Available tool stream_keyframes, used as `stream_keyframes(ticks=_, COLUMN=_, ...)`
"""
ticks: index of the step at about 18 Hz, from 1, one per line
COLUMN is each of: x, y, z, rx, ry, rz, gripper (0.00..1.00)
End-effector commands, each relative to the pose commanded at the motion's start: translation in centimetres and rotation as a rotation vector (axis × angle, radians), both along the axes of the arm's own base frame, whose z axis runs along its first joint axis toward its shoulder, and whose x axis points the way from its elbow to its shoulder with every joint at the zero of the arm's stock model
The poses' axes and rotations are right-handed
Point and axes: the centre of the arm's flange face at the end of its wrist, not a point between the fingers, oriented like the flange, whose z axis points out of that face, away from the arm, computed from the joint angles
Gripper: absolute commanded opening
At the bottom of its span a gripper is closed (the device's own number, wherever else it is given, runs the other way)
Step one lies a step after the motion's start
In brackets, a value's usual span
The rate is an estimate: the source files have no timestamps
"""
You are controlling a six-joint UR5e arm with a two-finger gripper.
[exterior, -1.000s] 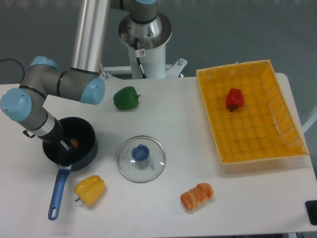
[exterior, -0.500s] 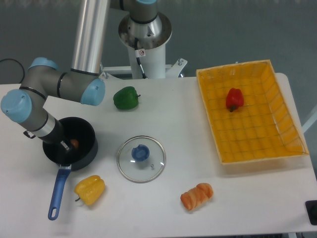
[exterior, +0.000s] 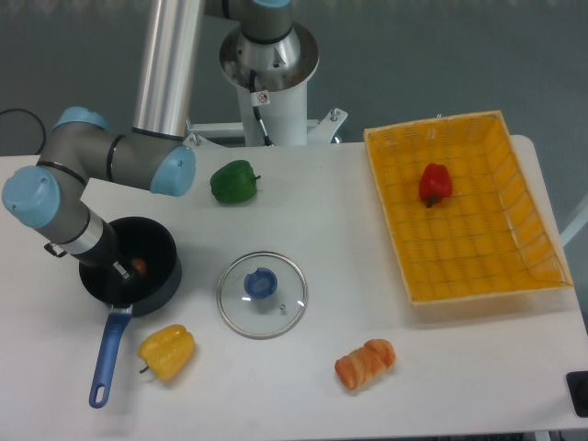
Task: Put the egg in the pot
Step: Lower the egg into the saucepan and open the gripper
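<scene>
Egg (exterior: 138,265): small, smooth, brown-orange oval, sitting inside the pot (exterior: 156,276), towards the middle of its dark interior. Judged light, rigid-shelled, fragile and slippery on its curved surface; likely rolling freely once let go. Best hold, by judgement: across the narrow waist, two fingers opposing on the widest part, with gentle pressure.

Pot: round dark saucepan standing on the table (exterior: 322,230) at the left, its long blue handle pointing down towards the near edge.

Gripper (exterior: 121,267): reaching down into the pot just beside the egg, the arm's wrist covering most of it. Whether the fingers are apart or together, or touching the egg, I cannot tell; the part is too small and dark.

Other items on the table: green pepper (exterior: 233,182) behind the pot; yellow pepper (exterior: 166,352) near the handle; glass lid (exterior: 262,294) with a blue knob, right of the pot; croissant-like bread (exterior: 365,363) towards the front; yellow basket (exterior: 542,248) at the right, holding a red pepper (exterior: 435,184).

Change against the earlier frames: none that I can make out. Arm, egg and pot are showing the same positions throughout; no other item is shifting.
</scene>
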Motion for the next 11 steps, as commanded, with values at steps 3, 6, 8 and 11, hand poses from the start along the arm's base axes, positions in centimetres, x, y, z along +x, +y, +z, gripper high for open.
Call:
stream_keyframes(ticks=3, x=0.0, y=0.0, z=0.0, rx=0.0, ry=0.0, rz=0.0, gripper=0.61)
stream_keyframes(ticks=6, x=-0.02, y=0.0, z=-0.09, rx=-0.002, ry=0.001, rz=-0.002, gripper=0.64)
stream_keyframes(ticks=8, x=0.0, y=-0.05, z=-0.16, rx=-0.004, ry=0.001, rz=-0.002, gripper=0.64)
stream_keyframes(ticks=11, x=0.03, y=-0.14, z=0.34, rx=0.002, ry=0.0, rz=-0.006, gripper=0.69)
